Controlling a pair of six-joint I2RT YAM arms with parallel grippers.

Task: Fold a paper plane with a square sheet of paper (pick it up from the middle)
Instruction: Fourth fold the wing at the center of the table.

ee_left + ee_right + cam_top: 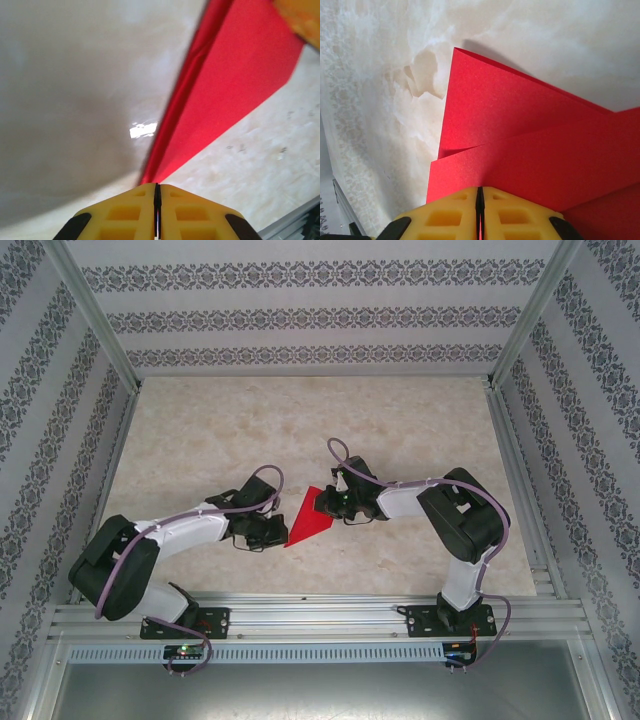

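Paper plane [309, 519] half-folded, left claw [157, 192] at its pointed end and right claw [480, 195] pressing down on it

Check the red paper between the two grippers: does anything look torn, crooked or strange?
Nothing stands out. The folded sheet of bright red paper has sharp creases and no visible tear. The left gripper is at its pointed end and the right gripper presses down on it.
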